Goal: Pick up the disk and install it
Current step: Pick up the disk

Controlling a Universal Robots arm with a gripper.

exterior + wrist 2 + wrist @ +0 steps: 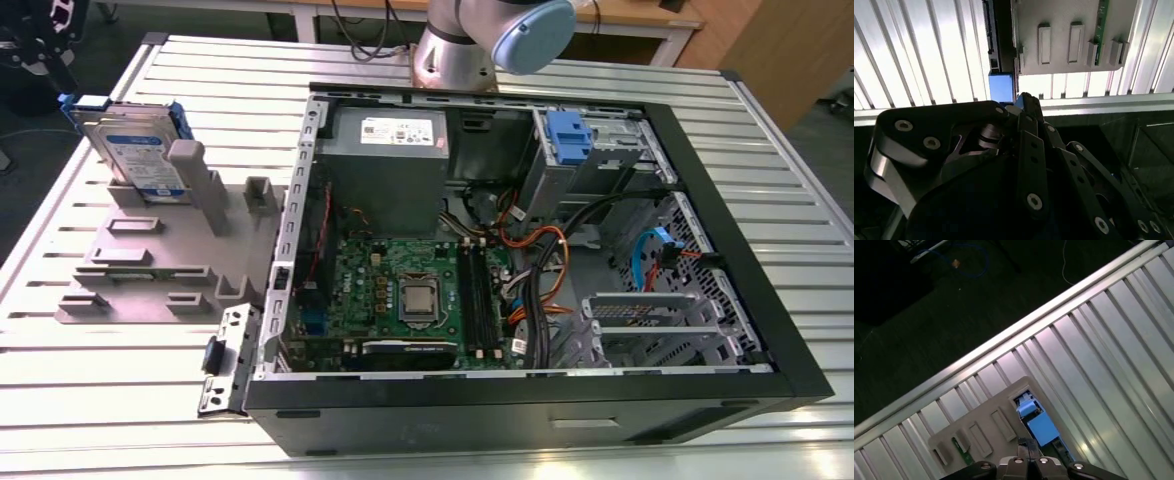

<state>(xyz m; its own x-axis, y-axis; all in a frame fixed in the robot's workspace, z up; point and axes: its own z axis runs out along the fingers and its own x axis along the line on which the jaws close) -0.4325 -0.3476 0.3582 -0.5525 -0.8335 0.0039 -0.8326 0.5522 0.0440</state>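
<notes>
The disk stands on edge in a grey holder on the table, at the exterior view's left; it is silver with a white-and-blue label and a blue carrier. My gripper hangs just beside the disk's upper end. In the second wrist view the black gripper has its fingers together, their tips next to the carrier's blue end tab. In the first wrist view the gripper sits right by the same blue tab. I cannot tell whether the tips touch the tab.
An open black computer case lies on the slatted metal table, showing a motherboard, cables, a grey power-supply box and a blue bracket at a drive bay. The table's edge and dark floor lie just beyond the holder.
</notes>
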